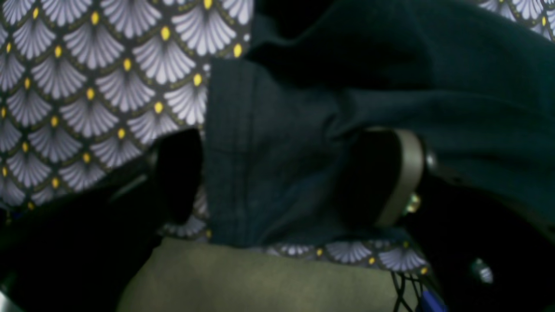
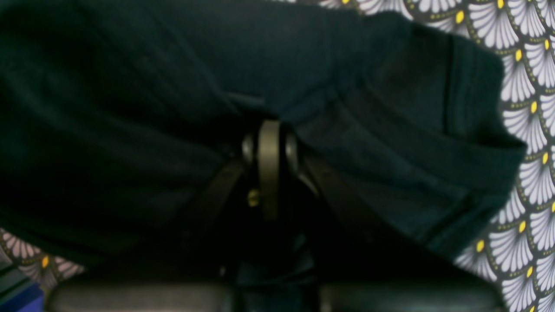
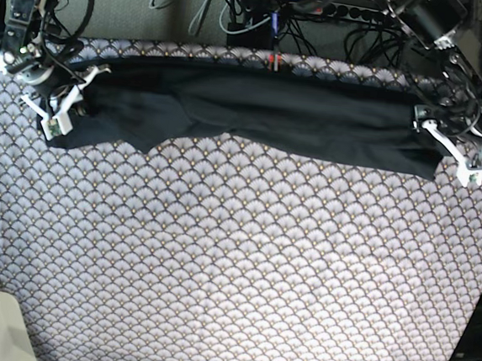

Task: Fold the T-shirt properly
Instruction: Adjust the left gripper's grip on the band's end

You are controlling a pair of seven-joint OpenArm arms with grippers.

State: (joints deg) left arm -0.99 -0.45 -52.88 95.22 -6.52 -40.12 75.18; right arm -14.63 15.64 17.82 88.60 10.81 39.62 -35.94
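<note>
Dark T-shirt [image 3: 264, 111] stretched as a long narrow band along the far edge of the table, over the scallop-patterned tablecloth [image 3: 234, 264]; seemingly doubled over lengthwise, with one lumpy diagonal wrinkle left of middle and a ragged lower edge; one end near the far left corner, the other near the far right corner. Right gripper [image 3: 60, 107] at the end by the far left corner, pressed together and pinching a bunch of the cloth, seen close in the right wrist view [image 2: 269, 130] with fabric gathered around the closed tips. Left gripper [image 3: 451, 146] at the end by the far right corner, spread wide; in the left wrist view a hemmed edge of the shirt [image 1: 269, 156] lying between the parted fingers, draped and not clamped. Judged as an early stage: a first long fold laid down, not yet smoothed; left to do, probably, flattening the wrinkle, tucking the sleeves, and folding the band crosswise into a compact rectangle.
</note>
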